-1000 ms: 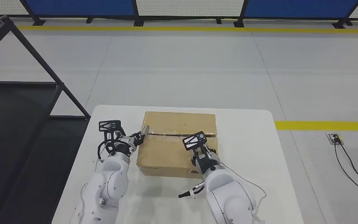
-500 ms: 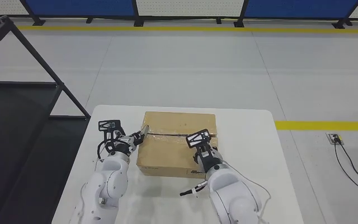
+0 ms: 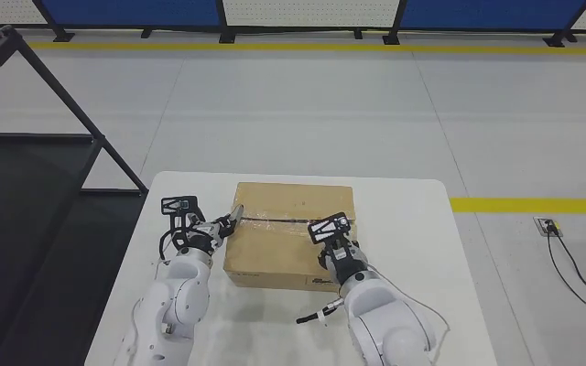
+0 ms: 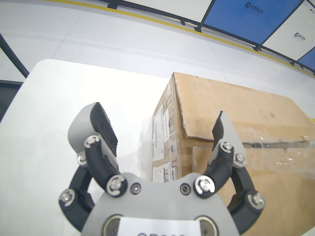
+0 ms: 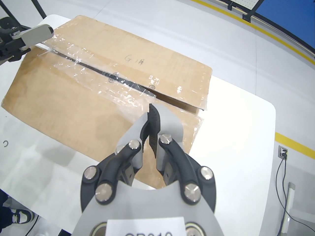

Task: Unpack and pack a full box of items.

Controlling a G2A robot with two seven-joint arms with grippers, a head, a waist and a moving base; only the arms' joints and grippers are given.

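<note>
A brown cardboard box (image 3: 291,206) stands in the middle of the white table (image 3: 412,274). Torn clear tape runs along its top seam (image 5: 103,72), and the flaps gape slightly near the right end. My left gripper (image 4: 160,114) is open at the box's left end, one finger (image 4: 221,126) over the top by the seam and the other (image 4: 103,126) over the table. In the top view the left gripper (image 3: 227,225) sits at that same corner. My right gripper (image 5: 152,110) is shut with nothing in it, its tip on the near flap (image 5: 73,104) just short of the seam.
A black metal frame (image 3: 55,101) stands off the table's left side. Bare table lies in front of the box and to its right (image 5: 233,114). A cable and socket (image 3: 548,227) lie on the floor at the right.
My right gripper has slid a little to the right along the box top, near the seam. The left gripper and the box have stayed put.
</note>
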